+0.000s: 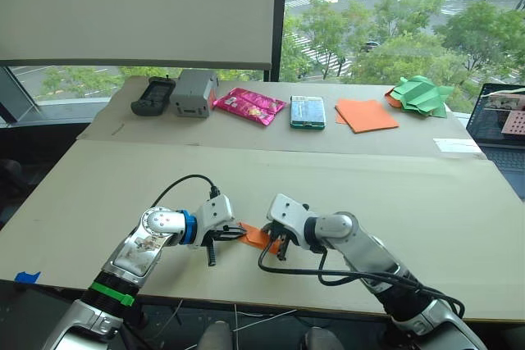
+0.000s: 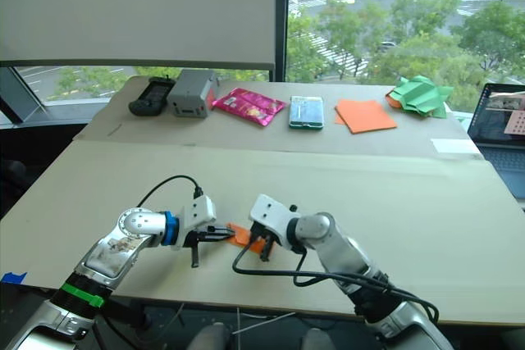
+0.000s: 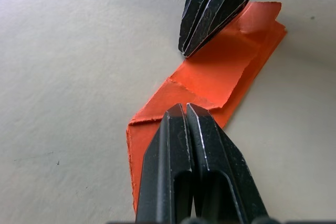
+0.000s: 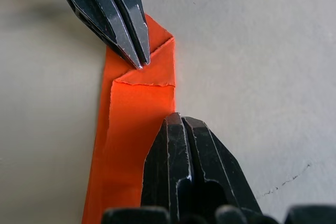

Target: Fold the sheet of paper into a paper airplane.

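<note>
The sheet of paper point(image 1: 256, 236) lies flat on the table's near part, folded into a narrow orange wedge with layered flaps, the look of the paper airplane point(image 3: 210, 80). My left gripper point(image 3: 185, 107) is shut, and its tip rests on the pointed end. From the other side my right gripper point(image 4: 181, 118) is also shut, with its tip at the paper's long edge near the middle. In the head views the two grippers point(image 1: 239, 234) point(image 1: 279, 247) face each other across the paper, close together. Part of the paper is hidden under the fingers.
Along the far table edge sit a black device point(image 1: 152, 96), a grey box point(image 1: 194, 93), a pink packet point(image 1: 248, 106), a teal box point(image 1: 308, 111), a stack of orange sheets point(image 1: 367, 114) and crumpled green paper point(image 1: 420, 94). A laptop point(image 1: 502, 125) stands at the far right.
</note>
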Robot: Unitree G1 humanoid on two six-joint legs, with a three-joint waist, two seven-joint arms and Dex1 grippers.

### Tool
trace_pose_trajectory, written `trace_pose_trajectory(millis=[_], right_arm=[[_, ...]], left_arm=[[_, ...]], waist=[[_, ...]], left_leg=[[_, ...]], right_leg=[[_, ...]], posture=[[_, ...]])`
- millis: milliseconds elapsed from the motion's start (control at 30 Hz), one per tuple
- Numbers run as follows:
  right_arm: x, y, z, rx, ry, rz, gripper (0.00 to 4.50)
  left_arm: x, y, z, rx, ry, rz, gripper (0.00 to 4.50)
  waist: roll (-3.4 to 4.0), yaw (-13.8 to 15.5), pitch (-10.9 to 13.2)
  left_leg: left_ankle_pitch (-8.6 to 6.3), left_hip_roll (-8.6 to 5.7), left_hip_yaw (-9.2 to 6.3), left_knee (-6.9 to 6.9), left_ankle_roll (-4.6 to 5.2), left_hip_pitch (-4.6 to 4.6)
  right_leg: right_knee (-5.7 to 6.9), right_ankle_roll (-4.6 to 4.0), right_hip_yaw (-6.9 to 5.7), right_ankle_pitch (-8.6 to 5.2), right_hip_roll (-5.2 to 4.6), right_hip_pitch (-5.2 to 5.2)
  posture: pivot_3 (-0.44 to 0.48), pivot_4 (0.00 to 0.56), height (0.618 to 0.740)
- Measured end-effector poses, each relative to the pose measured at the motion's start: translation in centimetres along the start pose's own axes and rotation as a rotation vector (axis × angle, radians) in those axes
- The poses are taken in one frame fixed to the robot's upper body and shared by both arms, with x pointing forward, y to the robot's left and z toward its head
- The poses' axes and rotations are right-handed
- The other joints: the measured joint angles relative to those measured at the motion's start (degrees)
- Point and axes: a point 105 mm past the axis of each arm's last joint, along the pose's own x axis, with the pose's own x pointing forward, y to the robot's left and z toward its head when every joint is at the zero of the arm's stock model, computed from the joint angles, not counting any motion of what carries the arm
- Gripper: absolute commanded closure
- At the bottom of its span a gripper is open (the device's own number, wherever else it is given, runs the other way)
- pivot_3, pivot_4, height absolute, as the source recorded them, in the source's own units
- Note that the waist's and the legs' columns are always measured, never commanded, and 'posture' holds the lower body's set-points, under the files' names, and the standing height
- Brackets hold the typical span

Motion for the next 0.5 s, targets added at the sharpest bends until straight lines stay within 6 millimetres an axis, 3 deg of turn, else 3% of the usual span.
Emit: trace_pose_trajectory(millis=[500], right_arm=[[-1.5, 0.2, -1.2, -0.027, 0.032, -0.031, 4.48]], left_arm=[[0.0, 0.1, -0.2, -0.004, 0.006, 0.002, 4.38]], waist=[[-0.05, 0.60, -0.18]], left_leg=[[-0.01, 0.00, 0.00, 0.00, -0.02, -0.01]], right_leg=[[-0.18, 0.00, 0.00, -0.03, -0.02, 0.04]], posture=[[0.000, 0.150, 0.702]])
